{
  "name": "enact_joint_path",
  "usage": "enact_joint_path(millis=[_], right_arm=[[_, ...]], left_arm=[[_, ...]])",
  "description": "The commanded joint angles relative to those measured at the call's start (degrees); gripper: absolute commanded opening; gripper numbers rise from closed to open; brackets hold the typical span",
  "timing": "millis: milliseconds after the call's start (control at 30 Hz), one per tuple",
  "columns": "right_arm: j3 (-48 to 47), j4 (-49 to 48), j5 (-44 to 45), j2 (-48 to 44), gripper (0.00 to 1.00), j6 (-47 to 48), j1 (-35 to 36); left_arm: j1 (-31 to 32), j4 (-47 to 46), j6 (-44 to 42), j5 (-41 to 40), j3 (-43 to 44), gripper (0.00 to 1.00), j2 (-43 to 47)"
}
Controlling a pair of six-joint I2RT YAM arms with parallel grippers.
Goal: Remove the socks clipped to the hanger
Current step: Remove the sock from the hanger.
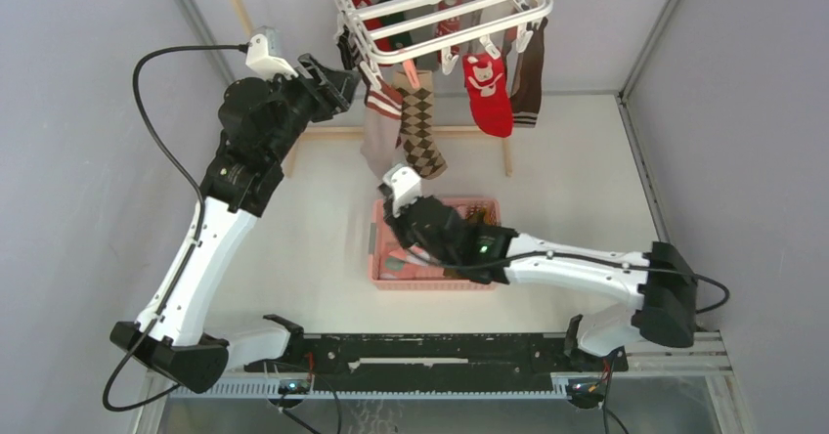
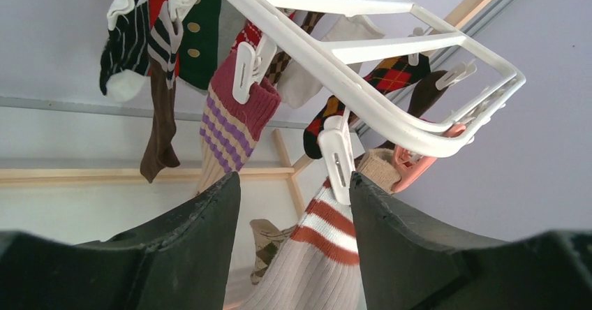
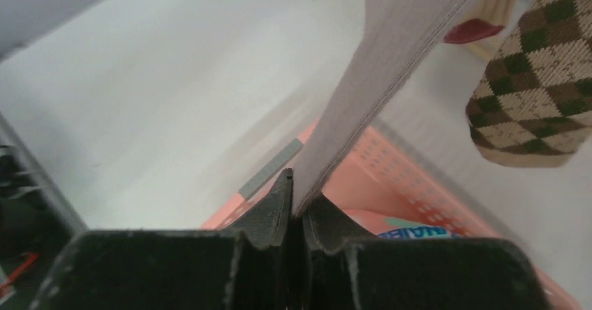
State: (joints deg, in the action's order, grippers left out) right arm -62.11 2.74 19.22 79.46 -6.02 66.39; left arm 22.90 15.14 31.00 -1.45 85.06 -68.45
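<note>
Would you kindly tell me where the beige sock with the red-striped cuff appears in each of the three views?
Top external: the beige sock hangs left of centre, under the hanger.
Left wrist: bottom centre, beyond the fingers of the left hand.
Right wrist: upper centre, running down into the shut right hand.
Shared landmark: the brown argyle sock beside it.

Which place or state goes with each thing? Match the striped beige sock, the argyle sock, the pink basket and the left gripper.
1 striped beige sock
2 argyle sock
3 pink basket
4 left gripper

a standing on the table
b open, a sock cuff beyond its fingers
c hanging, untouched by either gripper
d lower end pinched by the right gripper

Pairs: 1-d, 2-c, 3-a, 4-b
</note>
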Motion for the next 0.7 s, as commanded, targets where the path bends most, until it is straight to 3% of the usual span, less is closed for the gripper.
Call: enact_joint_path(millis=[0, 133, 233, 667], right_arm=[[-5.2, 3.0, 22.4, 6.9, 0.13, 11.6, 6.0], [-7.4, -3.9, 36.7, 14.6, 0.12, 24.9, 10.5], [-7.8, -10.2, 41.9, 19.0, 0.09, 33.4, 11.4], [-9.0, -8.9, 37.8, 20.5, 0.09, 32.0, 10.6]], left_arm=[[-0.7, -1.8, 0.4, 1.0, -0.7, 0.63, 2.4], [-1.1, -1.0, 0.2, 1.0, -0.8, 0.63, 3.1], [-1.7, -0.6, 0.2, 2.7, -1.2, 0.63, 4.0], [-1.9, 3.2, 0.1, 9.7, 3.5, 0.61, 0.7]])
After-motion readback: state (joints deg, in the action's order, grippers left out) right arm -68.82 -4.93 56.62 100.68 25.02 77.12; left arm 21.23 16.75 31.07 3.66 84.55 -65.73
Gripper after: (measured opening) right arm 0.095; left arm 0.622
